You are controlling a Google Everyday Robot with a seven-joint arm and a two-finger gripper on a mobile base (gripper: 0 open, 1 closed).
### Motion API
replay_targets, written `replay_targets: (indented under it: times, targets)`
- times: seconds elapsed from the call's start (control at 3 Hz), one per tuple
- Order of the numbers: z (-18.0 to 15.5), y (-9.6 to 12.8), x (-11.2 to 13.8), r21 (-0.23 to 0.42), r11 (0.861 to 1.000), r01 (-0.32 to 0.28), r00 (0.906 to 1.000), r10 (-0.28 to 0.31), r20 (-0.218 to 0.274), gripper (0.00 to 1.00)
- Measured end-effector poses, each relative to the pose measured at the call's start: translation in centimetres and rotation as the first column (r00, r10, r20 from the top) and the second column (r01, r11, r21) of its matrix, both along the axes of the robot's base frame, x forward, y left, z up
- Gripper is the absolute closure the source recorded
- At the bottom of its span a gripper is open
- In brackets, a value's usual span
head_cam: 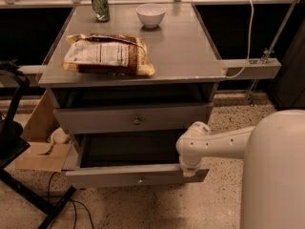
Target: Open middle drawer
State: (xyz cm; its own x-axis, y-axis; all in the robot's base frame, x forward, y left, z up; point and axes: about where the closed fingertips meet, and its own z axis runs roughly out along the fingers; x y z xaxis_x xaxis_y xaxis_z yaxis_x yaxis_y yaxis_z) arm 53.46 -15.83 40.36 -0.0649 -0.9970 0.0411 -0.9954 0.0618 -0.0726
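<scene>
The middle drawer (109,176) is the lower of the two gray drawers in view. Its flat front has a tiny round knob (139,180). It stands pulled out toward me, with its dark shallow box open behind the front. My white arm reaches in from the right. The gripper (190,169) points down at the right end of this drawer's front panel, touching its top edge. The arm's wrist hides most of the gripper.
Above is another gray drawer with a bigger knob (137,120), slightly out. The cabinet top (190,56) carries a snack bag (107,55), a white bowl (150,15) and a green can (100,5). A cardboard box (40,149) and a black stand (12,142) are on the left.
</scene>
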Motion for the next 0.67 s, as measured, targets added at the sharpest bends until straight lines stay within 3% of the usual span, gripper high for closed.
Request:
replay_targets:
  times: [0.67]
  targets:
    - [0.00,0.00,0.00,0.000,1.000,0.000,1.0000,0.000,0.000,0.35]
